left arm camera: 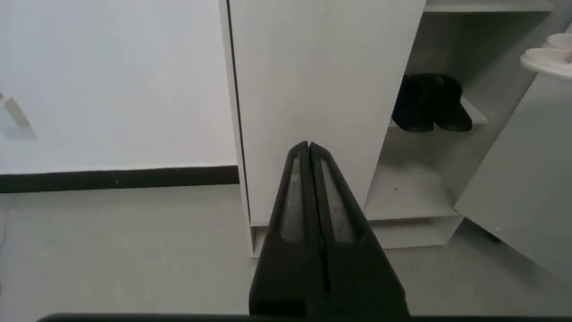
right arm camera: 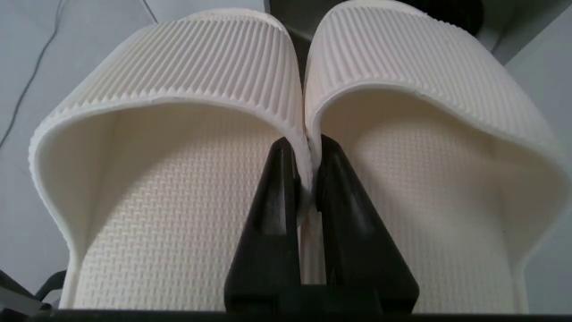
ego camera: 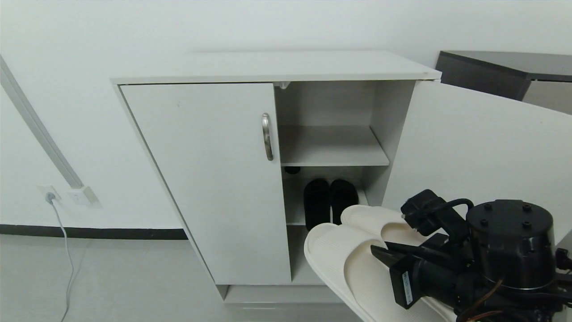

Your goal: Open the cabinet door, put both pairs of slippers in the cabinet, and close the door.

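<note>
The white cabinet [ego camera: 272, 67] stands with its right door [ego camera: 482, 147] swung open and its left door [ego camera: 210, 179] closed. A pair of black slippers [ego camera: 330, 199] rests on the middle shelf; the same black slippers [left arm camera: 433, 103] appear in the left wrist view. My right gripper [right arm camera: 307, 179] is shut on the inner edges of a pair of white slippers [right arm camera: 295, 134], held side by side. These white slippers [ego camera: 357, 250] hang in front of the open compartment, toes toward it. My left gripper [left arm camera: 308, 152] is shut on nothing, out in front of the closed left door.
The upper shelf [ego camera: 330, 150] and the bottom compartment floor [left arm camera: 411, 192] hold nothing. The left door has a metal handle [ego camera: 267, 136]. A dark counter [ego camera: 505, 71] stands behind the open door. A wall socket with a cable [ego camera: 51, 197] is at the left, above grey floor.
</note>
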`<state>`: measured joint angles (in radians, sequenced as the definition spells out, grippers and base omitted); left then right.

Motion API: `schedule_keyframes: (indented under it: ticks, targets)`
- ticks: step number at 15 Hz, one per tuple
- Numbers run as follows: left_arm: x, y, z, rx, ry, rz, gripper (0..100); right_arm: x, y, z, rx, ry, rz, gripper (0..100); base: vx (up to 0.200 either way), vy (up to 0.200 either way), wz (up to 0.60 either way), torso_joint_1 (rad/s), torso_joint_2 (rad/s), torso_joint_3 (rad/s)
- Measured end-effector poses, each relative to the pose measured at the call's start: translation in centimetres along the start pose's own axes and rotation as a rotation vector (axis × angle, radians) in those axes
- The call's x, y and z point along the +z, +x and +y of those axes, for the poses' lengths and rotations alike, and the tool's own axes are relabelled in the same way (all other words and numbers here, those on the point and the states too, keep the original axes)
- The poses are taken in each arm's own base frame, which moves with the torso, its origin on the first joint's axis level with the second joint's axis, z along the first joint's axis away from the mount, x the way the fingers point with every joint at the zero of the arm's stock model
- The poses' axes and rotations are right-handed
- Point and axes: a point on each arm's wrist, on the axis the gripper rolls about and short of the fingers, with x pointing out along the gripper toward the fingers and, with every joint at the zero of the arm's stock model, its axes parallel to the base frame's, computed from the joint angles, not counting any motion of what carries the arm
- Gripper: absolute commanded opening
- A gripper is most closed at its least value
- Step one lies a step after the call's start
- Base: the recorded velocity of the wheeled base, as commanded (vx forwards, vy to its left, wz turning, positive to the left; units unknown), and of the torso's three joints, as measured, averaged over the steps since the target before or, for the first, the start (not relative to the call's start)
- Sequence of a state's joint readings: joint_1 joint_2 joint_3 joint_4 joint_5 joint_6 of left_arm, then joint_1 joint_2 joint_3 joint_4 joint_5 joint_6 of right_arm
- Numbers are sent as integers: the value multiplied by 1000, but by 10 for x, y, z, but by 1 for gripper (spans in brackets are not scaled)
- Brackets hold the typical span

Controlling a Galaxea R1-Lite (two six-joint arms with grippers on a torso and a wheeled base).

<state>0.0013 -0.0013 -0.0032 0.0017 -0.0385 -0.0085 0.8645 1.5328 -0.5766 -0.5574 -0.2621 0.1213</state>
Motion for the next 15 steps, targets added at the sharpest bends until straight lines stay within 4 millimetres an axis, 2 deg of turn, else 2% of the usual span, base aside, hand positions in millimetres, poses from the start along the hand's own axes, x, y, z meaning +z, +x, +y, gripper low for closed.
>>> schedule_keyframes:
  ticks: [3,11,13,15]
  targets:
    - [0,0,0,2,0,0,0,-2,1,1,2,-3,6,0,0,0,0,-6,305,292]
    - [0,0,0,3,-1,0,0,-3,6,3,-20,-55,-20,0,0,0,0,-1,20,16]
    - [0,0,0,2,0,0,0,-4,16,6,-54,-49,-48,0,0,0,0,0,0,0]
    - [0,0,0,2,-1,0,0,-5,35,12,-146,-28,-56,0,0,0,0,0,0,0]
